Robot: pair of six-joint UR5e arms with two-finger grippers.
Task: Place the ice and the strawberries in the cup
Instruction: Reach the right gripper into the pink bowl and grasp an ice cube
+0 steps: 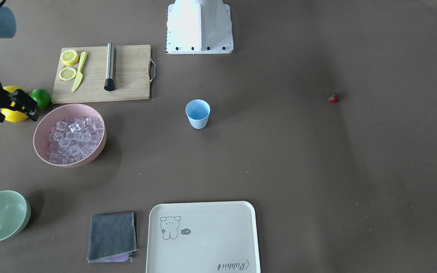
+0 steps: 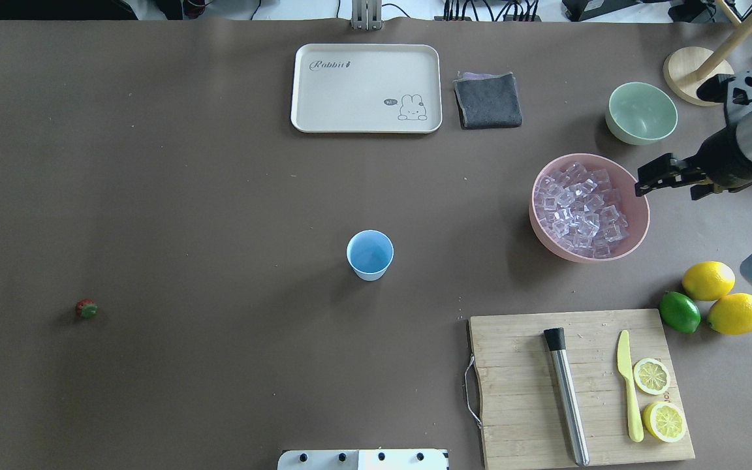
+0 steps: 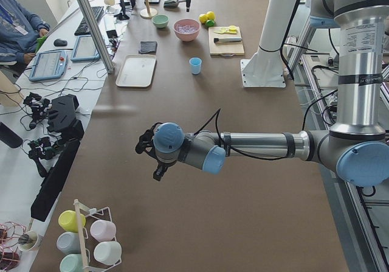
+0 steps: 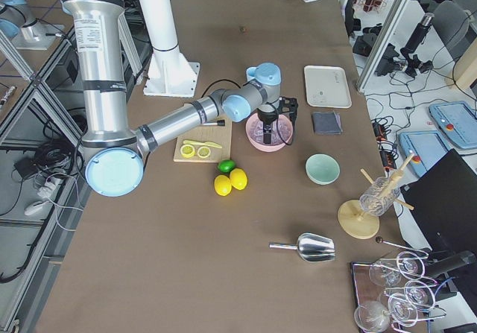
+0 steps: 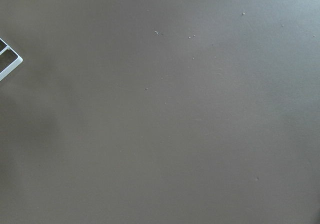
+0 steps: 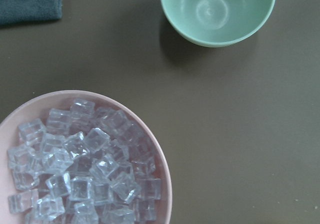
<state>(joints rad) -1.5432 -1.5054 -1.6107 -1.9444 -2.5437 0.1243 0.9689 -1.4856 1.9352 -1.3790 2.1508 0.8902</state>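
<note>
You have both steps left: the cup stands empty. Beyond the cup, the tray is bare. To the cup's right the pink bowl holds the heaped ice, and farther right the mint bowl holds nothing. The strawberry lies well left of the cup. The right gripper hovers parted and empty beside the pink bowl; the left gripper hovers open and empty over bare table.

Table: you have one brown-covered top, seen from overhead.
Centre: your pale-blue cup stands upright.
Lower left: the strawberry lies alone.
Top: you see a cream tray, a grey cloth just beside it, and a mint bowl further right.
Right: a pink bowl; below it, two lemons and a lime clustered.
Lower right: a wooden cutting board.
Bottom edge: the white robot base.
</note>
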